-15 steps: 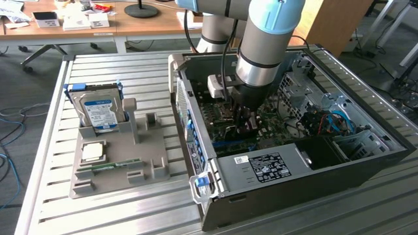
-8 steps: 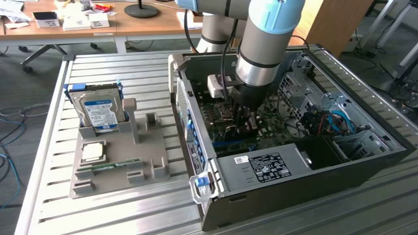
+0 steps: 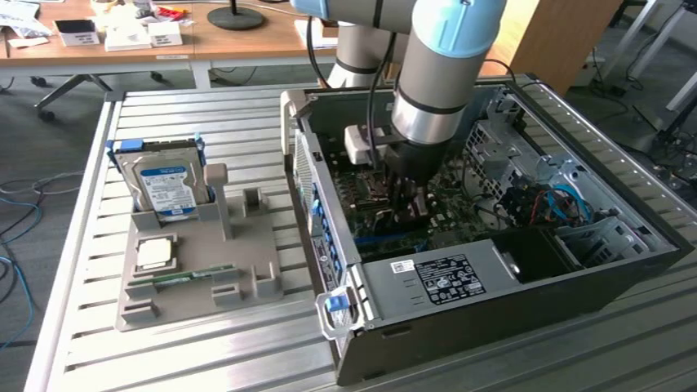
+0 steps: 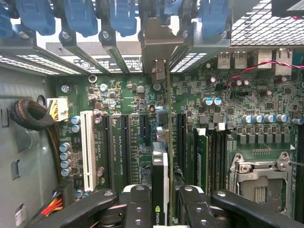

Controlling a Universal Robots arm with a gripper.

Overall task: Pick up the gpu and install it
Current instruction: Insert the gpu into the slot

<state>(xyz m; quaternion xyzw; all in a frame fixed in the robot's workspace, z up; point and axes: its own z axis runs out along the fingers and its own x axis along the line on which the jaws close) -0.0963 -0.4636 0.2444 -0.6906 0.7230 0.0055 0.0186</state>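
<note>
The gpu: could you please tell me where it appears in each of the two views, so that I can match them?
Exterior view: the gpu is a dark sliver under the gripper, deep inside the open computer case, over the motherboard.
Wrist view: the gpu stands edge-on between the gripper's black fingers, its bracket toward the blue slot latches.
Shared landmark: the green motherboard.

— What do we see of the arm (image 3: 436, 73)?
— A silver tube with a pale blue joint cap, and a black cable (image 3: 376, 90) alongside it.
— And our gripper (image 4: 161, 209)?
— Black fingers (image 4: 137, 204) with round silver screws; a white box (image 3: 363, 143) sits beside the wrist.
</note>
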